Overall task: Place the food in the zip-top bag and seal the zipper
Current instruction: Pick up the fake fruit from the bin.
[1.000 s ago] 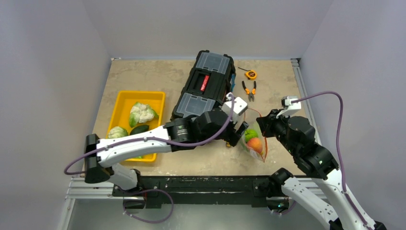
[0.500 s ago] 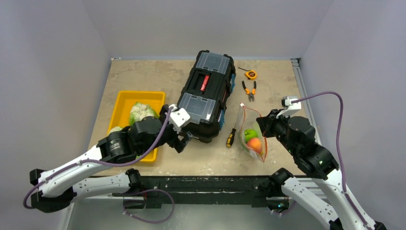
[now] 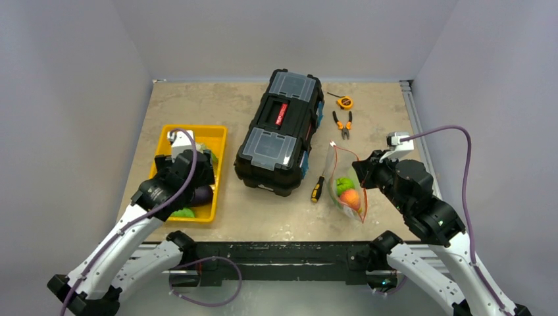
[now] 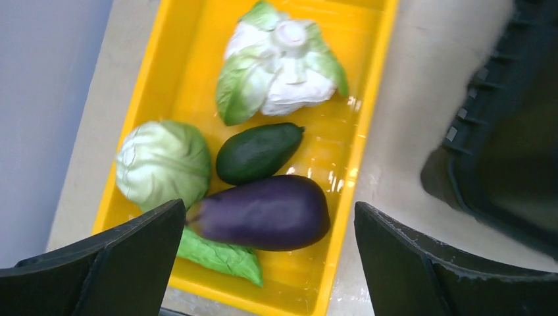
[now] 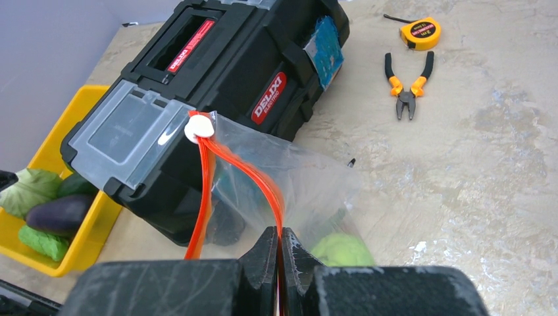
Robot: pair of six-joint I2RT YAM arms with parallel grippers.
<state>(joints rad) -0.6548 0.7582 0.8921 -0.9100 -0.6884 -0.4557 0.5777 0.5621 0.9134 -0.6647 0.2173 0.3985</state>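
Fingers (image 4: 131,263) of left gripper (image 4: 268,224) stand wide apart, empty, above purple plastic toy eggplant (image 4: 263,212) in yellow plastic tray (image 4: 360,151). Right gripper (image 5: 279,240) clamps red-orange zipper strip (image 5: 243,164) of clear plastic zip-top bag (image 5: 309,184) just ahead.

L wrist view: both fingers (image 4: 118,263) cut off by bottom edge. Toolbox (image 4: 507,131) dark, blurred, cut by R edge. Green leaf (image 4: 220,253) partly under eggplant (image 4: 263,212), partly behind a finger. Tray (image 4: 366,131) near end runs out of frame.

R wrist view: zipper (image 5: 205,191) near end pinched out of sight in R gripper (image 5: 279,240). Bag (image 5: 309,184) bottom hidden behind it. Green food (image 5: 342,250) only half seen.

Top view: L arm (image 3: 164,191) covers most of tray contents. R gripper's tips in view left of its wrist.
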